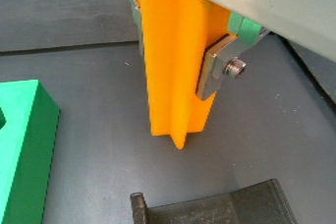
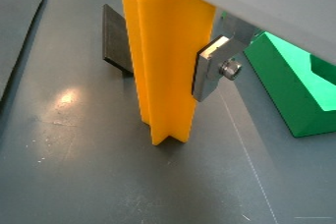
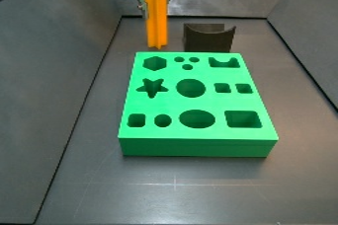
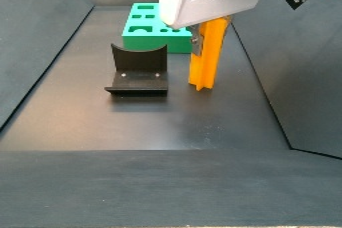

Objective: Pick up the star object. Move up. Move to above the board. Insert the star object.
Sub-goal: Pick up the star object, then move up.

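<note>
Dark tabletop is filling both wrist views, where the hand is clamping the star object upright beside the board. Side views are showing it standing on the tabletop, beside the fixture. Any twist risks the ridges jamming at the star hole.

The dark, smooth tabletop carries the board, a green slab lying flat with its shaped holes facing up. Just behind the board stands a squat dark block with a curved notch. The gripper hangs above the tabletop, beside both.
</note>
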